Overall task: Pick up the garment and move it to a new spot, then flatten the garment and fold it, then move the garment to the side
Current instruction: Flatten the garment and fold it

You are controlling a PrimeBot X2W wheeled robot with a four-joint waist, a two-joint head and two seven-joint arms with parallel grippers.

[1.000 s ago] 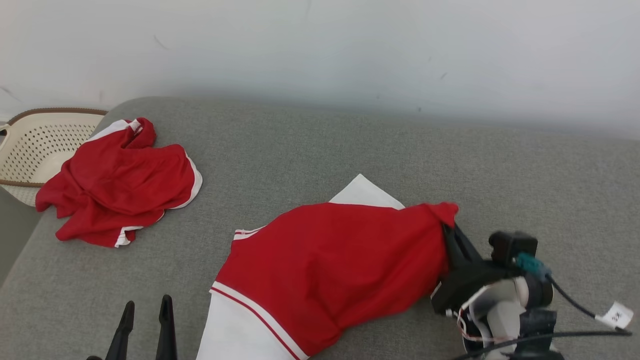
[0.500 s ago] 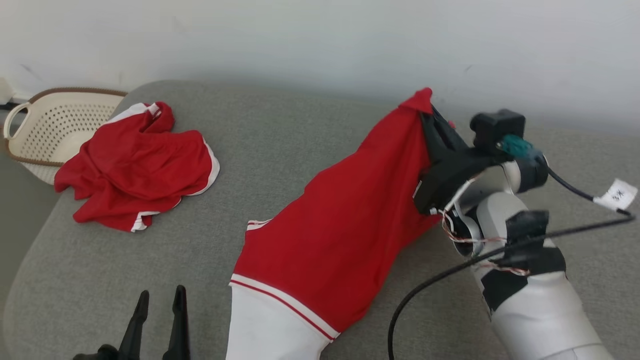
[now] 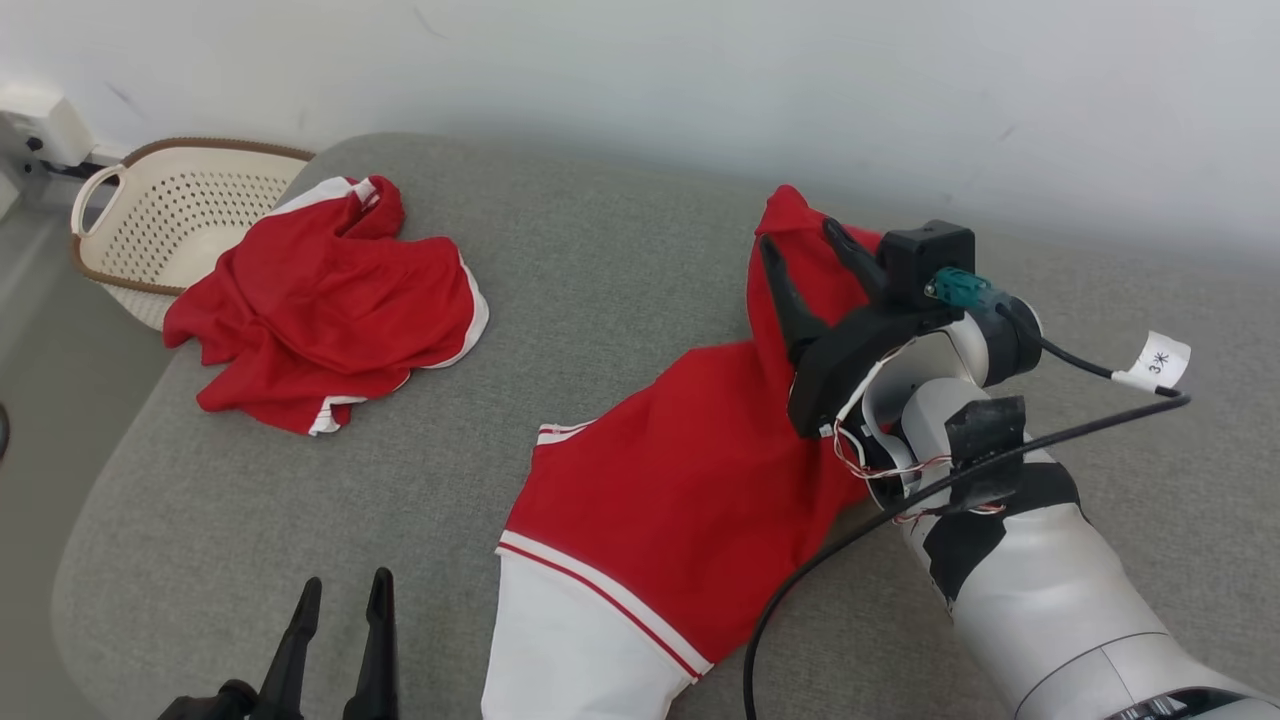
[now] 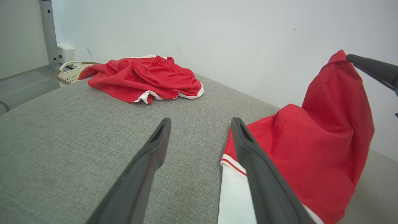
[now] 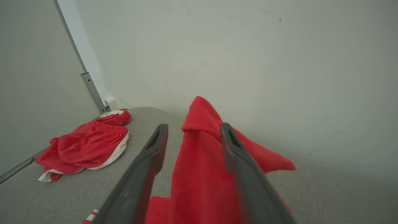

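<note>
Where it peaks, the red garment [image 3: 690, 480] stands well above the woven upholstery [image 3: 620, 270].

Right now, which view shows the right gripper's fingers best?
Head view: the right gripper shows whole, fingers spread, the garment's raised corner between them. Right wrist view shows both fingers apart, red cloth between. Left wrist view catches one fingertip at its right edge.

Right gripper [image 3: 797, 232], fingers spread, straddles the raised far corner of the garment [image 3: 680, 490]; shorts [image 3: 330, 300] lie to its left, basket [image 3: 165, 225] farther left.
</note>
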